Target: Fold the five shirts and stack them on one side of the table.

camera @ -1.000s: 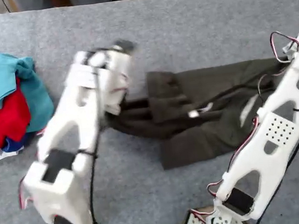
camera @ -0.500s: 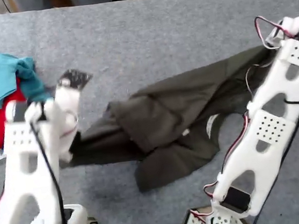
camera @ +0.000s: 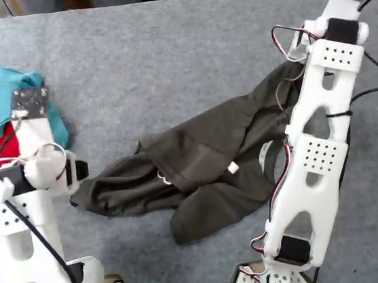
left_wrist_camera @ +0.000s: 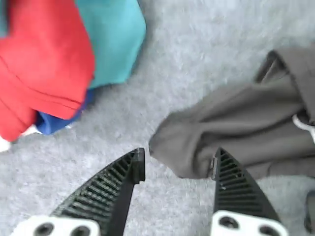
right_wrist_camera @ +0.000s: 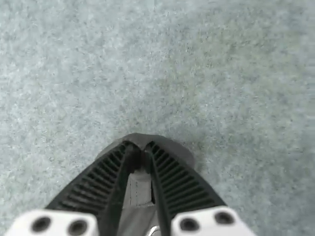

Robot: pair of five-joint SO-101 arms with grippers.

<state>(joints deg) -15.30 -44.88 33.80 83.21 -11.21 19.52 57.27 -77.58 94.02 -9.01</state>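
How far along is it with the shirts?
Nothing looks folded yet. In hand: the dark shirt lies crumpled mid-table, the left gripper open over its edge. Left: folding it, plus the teal shirt, red shirt and others heaped at one side.

No word, number or sign could be read anywhere in the views. A small white tag (camera: 233, 168) sat on the dark olive cloth shirt (camera: 197, 155) near the middle of the high view. It was too small to show whether it carried any print.
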